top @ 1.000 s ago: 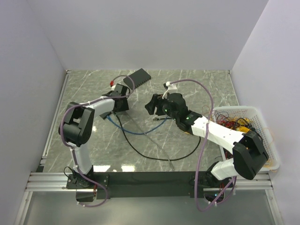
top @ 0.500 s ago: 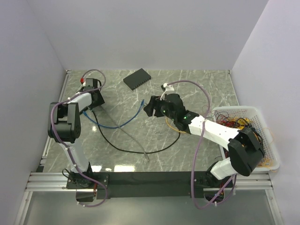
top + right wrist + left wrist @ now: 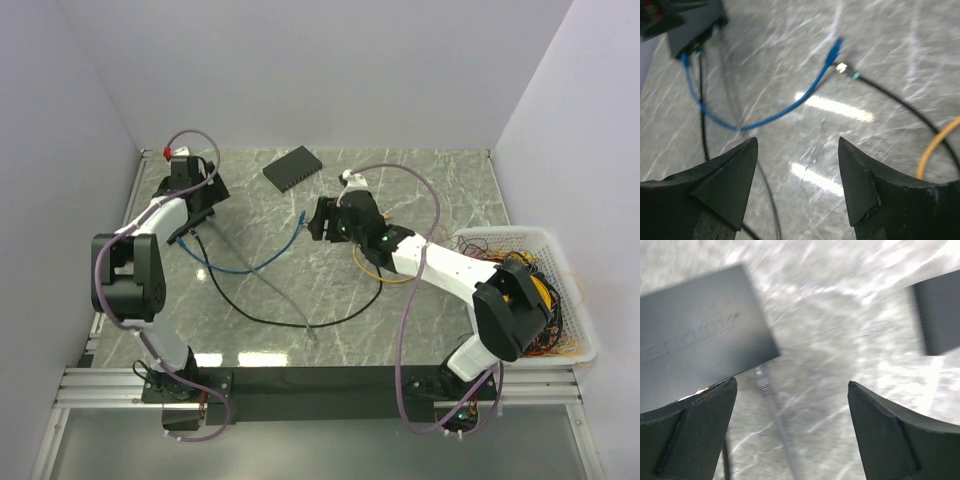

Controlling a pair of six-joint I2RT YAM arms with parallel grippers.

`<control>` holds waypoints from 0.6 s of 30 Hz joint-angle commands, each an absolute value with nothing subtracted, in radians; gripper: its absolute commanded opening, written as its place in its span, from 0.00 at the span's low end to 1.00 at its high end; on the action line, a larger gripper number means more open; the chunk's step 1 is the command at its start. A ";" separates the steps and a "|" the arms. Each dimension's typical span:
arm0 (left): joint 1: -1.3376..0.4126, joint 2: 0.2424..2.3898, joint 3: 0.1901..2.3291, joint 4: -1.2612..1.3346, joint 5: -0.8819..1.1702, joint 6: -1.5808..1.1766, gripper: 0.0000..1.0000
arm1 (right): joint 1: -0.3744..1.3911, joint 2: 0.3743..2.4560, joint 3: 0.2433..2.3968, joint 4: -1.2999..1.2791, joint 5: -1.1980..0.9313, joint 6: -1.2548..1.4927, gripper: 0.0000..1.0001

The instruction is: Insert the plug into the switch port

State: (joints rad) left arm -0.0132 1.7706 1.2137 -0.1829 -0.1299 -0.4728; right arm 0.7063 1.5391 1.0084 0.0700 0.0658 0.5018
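The switch (image 3: 695, 340) is a dark-grey box lying at the table's far left. It shows just past my left gripper's left finger and in the right wrist view (image 3: 692, 27), with blue, black and grey cables running into its ports. My left gripper (image 3: 791, 383) hangs over it (image 3: 198, 212), open and empty. The thin orange cable (image 3: 372, 270) loops on the table under my right forearm and shows at the frame edge in the right wrist view (image 3: 935, 145). Its plug is not visible. My right gripper (image 3: 797, 141) stands open over bare table at mid-table (image 3: 318, 222).
A flat black slab (image 3: 293, 167) lies at the back centre. The blue cable's free tip (image 3: 832, 50) and the black cable's tip (image 3: 841, 67) lie ahead of my right gripper. A white basket (image 3: 520, 235) of tangled cables stands at the right edge.
My left arm swung to the far left, dragging the switch and its cables along, then opened its jaws. My right gripper stayed essentially in place.
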 commanded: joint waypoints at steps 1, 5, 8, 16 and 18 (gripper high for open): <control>-0.031 1.669 1.192 -0.089 -0.072 -0.486 0.99 | 0.671 1.577 1.142 -0.078 0.263 0.523 0.72; -0.067 1.592 1.128 -0.026 -0.057 -0.488 1.00 | 0.592 1.673 1.248 -0.215 0.301 0.569 0.70; -0.098 1.522 1.057 0.035 -0.040 -0.483 0.99 | 0.511 1.732 1.278 -0.236 0.229 0.594 0.68; -0.130 1.465 0.977 0.172 0.072 -0.491 0.99 | 0.397 1.859 1.370 -0.301 0.155 0.629 0.67; -0.136 1.521 1.053 0.160 0.107 -0.479 0.99 | 0.382 1.873 1.377 -0.304 0.150 0.638 0.68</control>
